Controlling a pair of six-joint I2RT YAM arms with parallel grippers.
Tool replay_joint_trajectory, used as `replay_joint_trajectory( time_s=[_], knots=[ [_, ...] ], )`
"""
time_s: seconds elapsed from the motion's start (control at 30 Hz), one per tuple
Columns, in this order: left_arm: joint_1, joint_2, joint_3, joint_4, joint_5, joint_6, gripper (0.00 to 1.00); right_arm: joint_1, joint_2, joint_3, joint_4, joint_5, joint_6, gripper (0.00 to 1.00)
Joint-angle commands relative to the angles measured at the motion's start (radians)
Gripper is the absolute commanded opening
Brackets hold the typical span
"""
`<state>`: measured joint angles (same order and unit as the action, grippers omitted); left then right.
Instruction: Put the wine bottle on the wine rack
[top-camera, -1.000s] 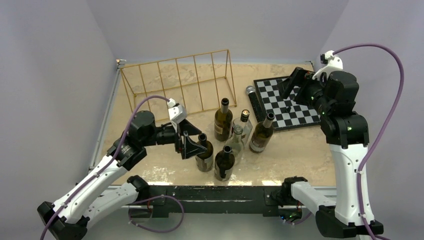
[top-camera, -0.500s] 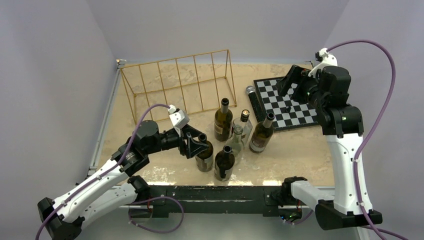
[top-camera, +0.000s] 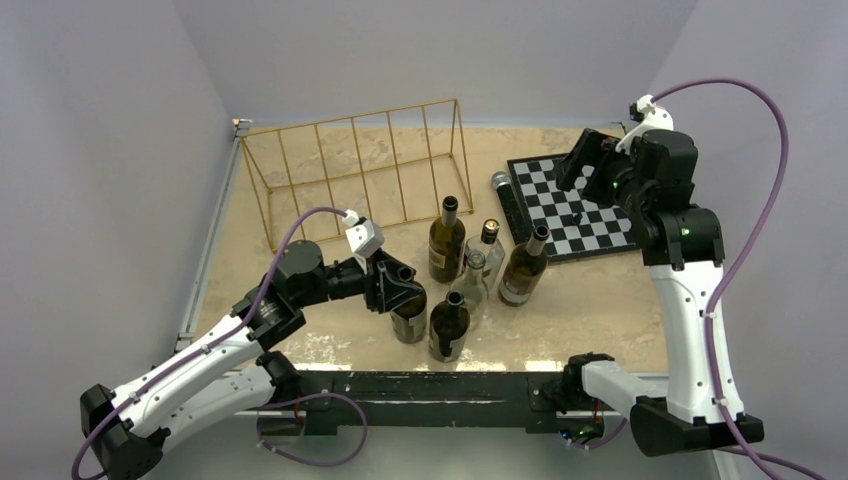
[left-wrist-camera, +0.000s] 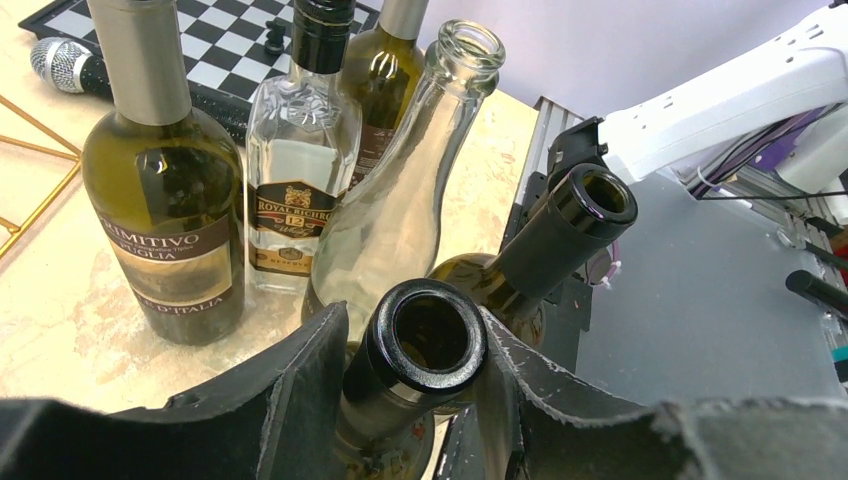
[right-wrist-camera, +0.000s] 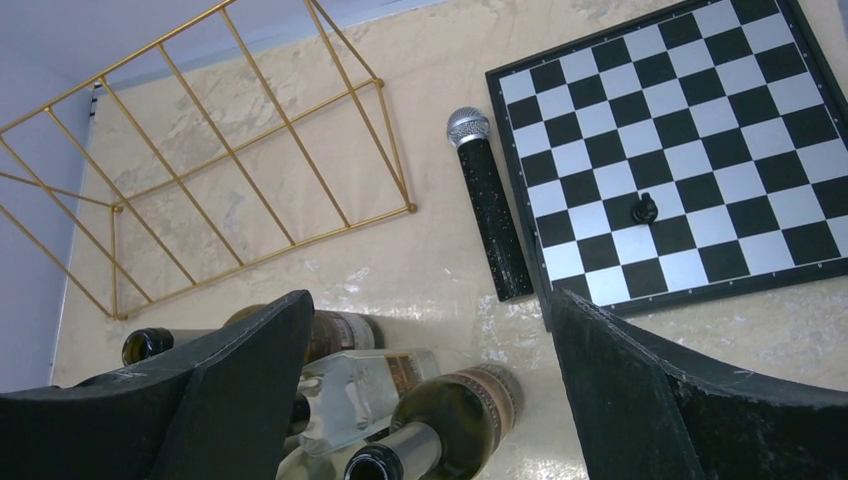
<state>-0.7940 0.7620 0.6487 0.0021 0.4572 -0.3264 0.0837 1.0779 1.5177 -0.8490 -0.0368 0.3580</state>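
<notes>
Left gripper (top-camera: 397, 284) jaws clamped on the neck of the wine bottle (top-camera: 408, 320), just under its lip. The bottle stands on the table (top-camera: 300, 330) at the 9 o'clock edge of a 6-bottle cluster. Wine rack (top-camera: 357, 160) sits well apart at the bottle's 11 o'clock; right gripper (right-wrist-camera: 430, 300) hangs over the chessboard (top-camera: 575, 205) at the cluster's 2 o'clock, jaws wide apart around nothing.

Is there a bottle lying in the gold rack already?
No, the gold wine rack holds nothing; every bottle stands on the table in front of it.
</notes>
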Motion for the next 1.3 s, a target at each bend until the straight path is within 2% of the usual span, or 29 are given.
replay_joint_trajectory(
  time_s=[0.0,0.2,0.33,0.43,0.57,1.0,1.27],
  knots=[
    [-0.005,0.0,-0.005,0.038,0.019,0.005,0.52,-0.003,0.006,0.011,0.013,0.025,-0.013,0.93],
    [-0.011,0.003,-0.021,0.034,0.009,0.006,0.48,-0.003,0.013,0.018,0.013,0.028,-0.018,0.93],
    [-0.016,0.007,-0.023,0.025,-0.011,0.01,0.4,-0.004,0.016,0.018,0.01,0.029,-0.022,0.93],
    [-0.018,0.001,-0.016,0.015,-0.048,0.016,0.26,-0.003,0.013,0.015,0.008,0.028,-0.022,0.93],
    [-0.017,-0.009,0.021,-0.054,-0.148,0.032,0.0,-0.003,0.01,0.012,0.006,0.027,-0.022,0.93],
    [-0.017,-0.029,0.232,-0.235,-0.498,0.025,0.0,-0.003,-0.001,0.006,0.011,0.017,-0.017,0.93],
    [-0.019,-0.043,0.345,-0.308,-0.586,0.02,0.0,-0.003,-0.008,0.0,0.014,0.015,-0.013,0.93]
  ],
)
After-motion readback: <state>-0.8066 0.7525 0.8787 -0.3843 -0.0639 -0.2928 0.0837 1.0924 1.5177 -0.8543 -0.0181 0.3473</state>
